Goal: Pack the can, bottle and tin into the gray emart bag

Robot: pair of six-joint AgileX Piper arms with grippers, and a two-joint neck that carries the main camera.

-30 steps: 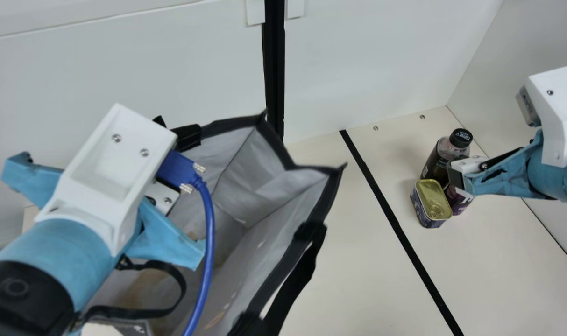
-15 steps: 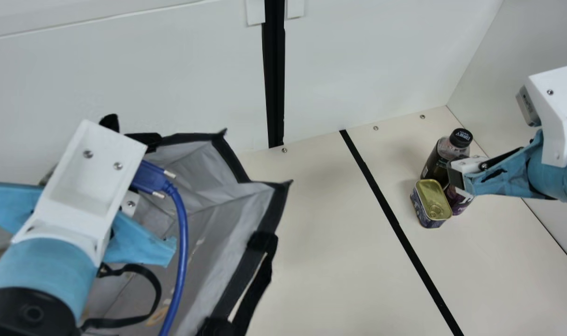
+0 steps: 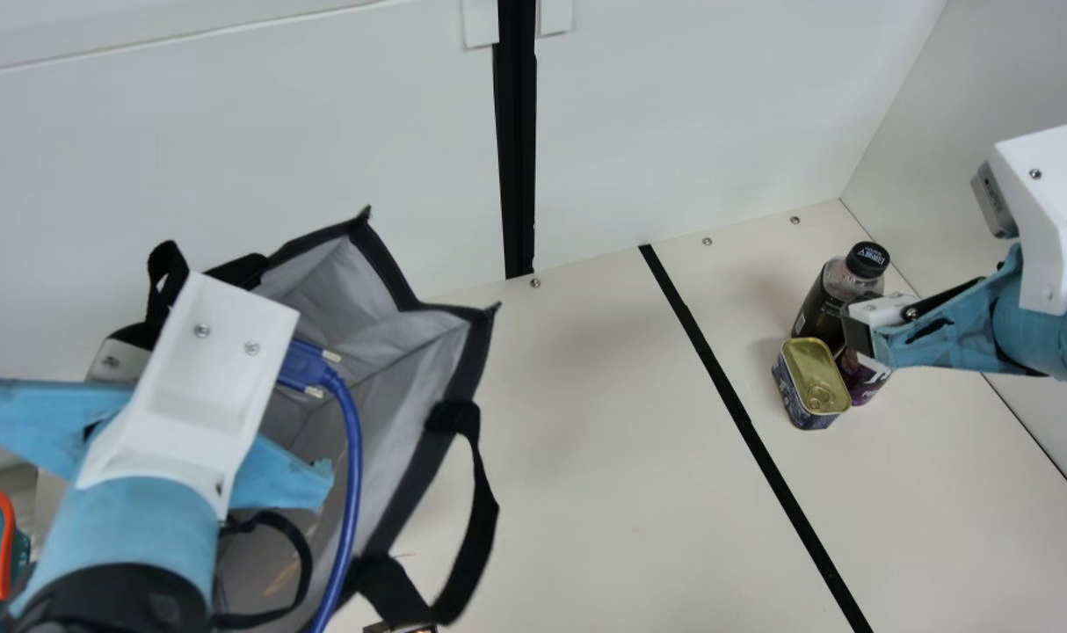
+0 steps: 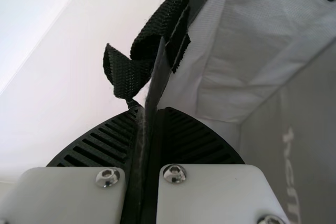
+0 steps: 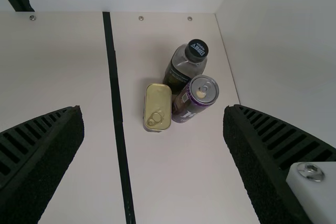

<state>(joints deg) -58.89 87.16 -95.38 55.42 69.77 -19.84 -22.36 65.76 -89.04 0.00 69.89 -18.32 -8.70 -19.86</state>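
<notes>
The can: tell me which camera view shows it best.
The right wrist view: the can's round top and purple side are in plain sight. In the main view its top is hidden, with part of its side showing beside the tin. The left wrist view looks into the bag.

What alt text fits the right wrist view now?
Bottle, can and tin sit close together on a cream table, framed by the right gripper's wide-open fingers; a black line runs alongside.
</notes>
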